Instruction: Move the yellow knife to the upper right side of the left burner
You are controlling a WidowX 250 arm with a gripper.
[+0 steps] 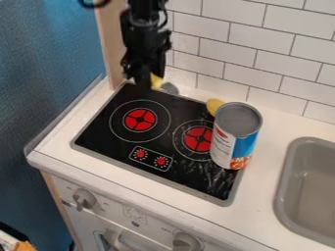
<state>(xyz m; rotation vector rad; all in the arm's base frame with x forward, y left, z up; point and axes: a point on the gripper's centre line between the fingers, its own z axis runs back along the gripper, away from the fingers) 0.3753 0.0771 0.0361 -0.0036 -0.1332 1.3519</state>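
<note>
The black gripper [144, 84] hangs over the back left edge of the stove top, up and slightly right of the left burner [140, 119]. Against its right side shows the yellow part of the knife [156, 81], partly covered by the gripper. A grey rounded patch lies just right of the yellow; whether it is the blade or a shadow, I cannot tell. Red quarters inside a thin white ring mark the left burner, and nothing covers it.
A tall blue and white can [237, 136] stands upright at the right burner [198, 138], partly hiding a yellow object [214, 106] behind it. White tiles [262, 66] rise behind the counter. A grey sink [283, 188] is at the right, and a blue wall at the left.
</note>
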